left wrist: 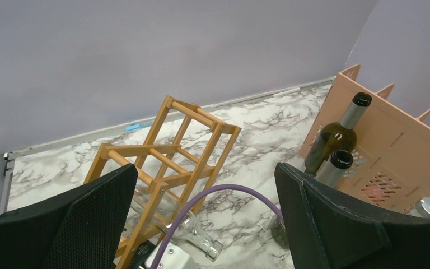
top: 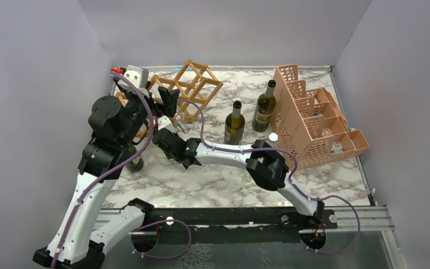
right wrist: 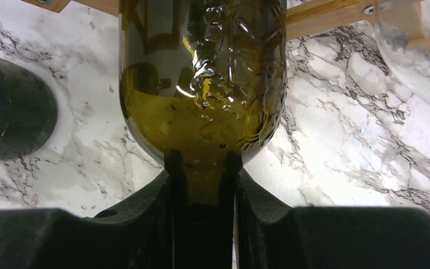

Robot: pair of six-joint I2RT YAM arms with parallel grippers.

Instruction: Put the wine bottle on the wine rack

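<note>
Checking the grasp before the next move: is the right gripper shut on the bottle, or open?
Shut. In the right wrist view, the right gripper presses against both sides of the neck of the green wine bottle, with no gap showing.

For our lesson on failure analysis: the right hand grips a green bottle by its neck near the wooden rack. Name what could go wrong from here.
1. The right hand pinches only the neck of the green bottle, so the heavy body may swivel or slip.
2. A clear bottle and a dark bottle flank it closely; either could be knocked.
3. The wine rack looks light; a push might shove it.
</note>
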